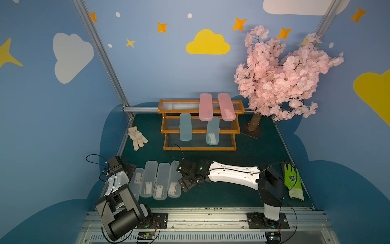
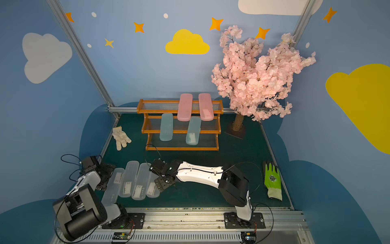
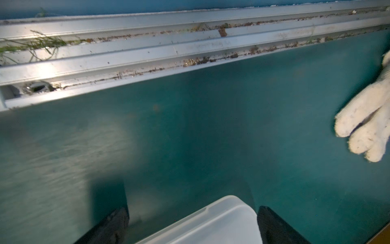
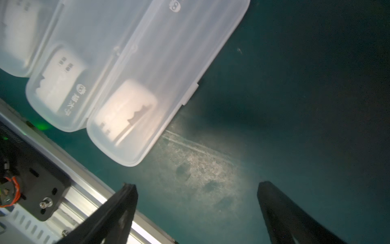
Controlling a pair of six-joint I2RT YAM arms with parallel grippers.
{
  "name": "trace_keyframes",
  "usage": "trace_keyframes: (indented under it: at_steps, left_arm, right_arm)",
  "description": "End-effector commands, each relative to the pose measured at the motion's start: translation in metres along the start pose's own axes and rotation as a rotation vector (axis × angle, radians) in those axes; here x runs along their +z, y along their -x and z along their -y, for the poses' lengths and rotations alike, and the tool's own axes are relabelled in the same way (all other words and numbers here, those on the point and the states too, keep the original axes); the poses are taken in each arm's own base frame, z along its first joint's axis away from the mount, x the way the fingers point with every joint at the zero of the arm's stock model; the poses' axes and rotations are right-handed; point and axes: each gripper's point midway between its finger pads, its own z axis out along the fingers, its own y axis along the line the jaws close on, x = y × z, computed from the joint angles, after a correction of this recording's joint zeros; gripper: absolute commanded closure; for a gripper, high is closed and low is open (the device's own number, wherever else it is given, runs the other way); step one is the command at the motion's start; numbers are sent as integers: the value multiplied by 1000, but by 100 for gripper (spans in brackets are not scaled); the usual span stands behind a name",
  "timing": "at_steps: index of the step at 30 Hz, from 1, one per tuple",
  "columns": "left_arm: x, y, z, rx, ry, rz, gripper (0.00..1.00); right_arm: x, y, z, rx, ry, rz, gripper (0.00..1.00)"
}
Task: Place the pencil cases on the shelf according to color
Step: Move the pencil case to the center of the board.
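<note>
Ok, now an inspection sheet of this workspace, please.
Surface: green mat, scuffed.
Job's things: two pink cases on the shelf's top tier, two blue cases on its middle tier, four clear cases on the mat.
Clutter: white glove left of the shelf, green glove by the right arm.
Grippers: left gripper open astride a clear case's end; right gripper open over bare mat.
Cables: black loops at both wrists, one near the shelf's foot.
Surroundings: blue walls, pink tree.
</note>
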Motion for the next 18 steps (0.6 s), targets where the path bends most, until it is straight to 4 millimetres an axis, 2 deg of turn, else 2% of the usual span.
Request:
trace_keyframes:
  at_steps: [1, 8, 18]
  left_arm:
    - [1, -33, 11, 52, -64, -109, 0]
    - [-12, -92, 29, 221, -107, -174, 0]
    - [-39, -140, 43, 369, -184, -240, 0]
  right_arm:
    - [-15, 1, 17, 22, -25, 20, 5]
    - [-16, -1, 40, 67, -48, 20, 5]
    - [-11, -12, 74, 192, -64, 15, 5]
